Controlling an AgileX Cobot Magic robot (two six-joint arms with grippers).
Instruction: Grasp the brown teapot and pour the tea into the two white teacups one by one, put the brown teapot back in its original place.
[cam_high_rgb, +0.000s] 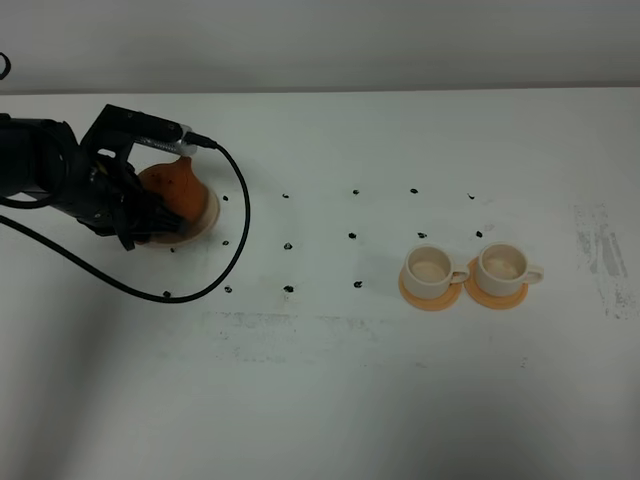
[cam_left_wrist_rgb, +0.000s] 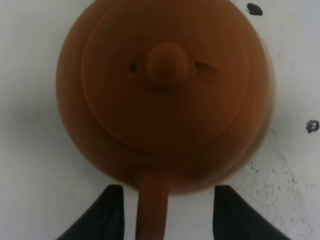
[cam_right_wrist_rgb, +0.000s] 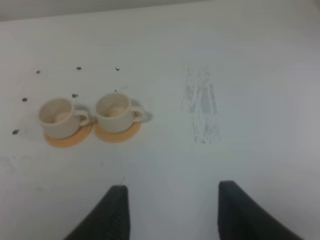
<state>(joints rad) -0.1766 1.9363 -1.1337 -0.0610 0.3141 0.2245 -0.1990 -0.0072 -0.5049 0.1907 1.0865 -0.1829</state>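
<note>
The brown teapot stands on the beige saucer at the far left of the table. My left gripper is open at the teapot. In the left wrist view the teapot fills the frame, and its straight handle lies between the two black fingers without touching them. The two white teacups stand side by side on orange saucers at the right. They show pale insides; no tea is visible. My right gripper is open and empty, well short of the cups.
A black cable loops from the left arm over the table beside the teapot. Small black dot marks lie between teapot and cups. A grey scuff patch is at the far right.
</note>
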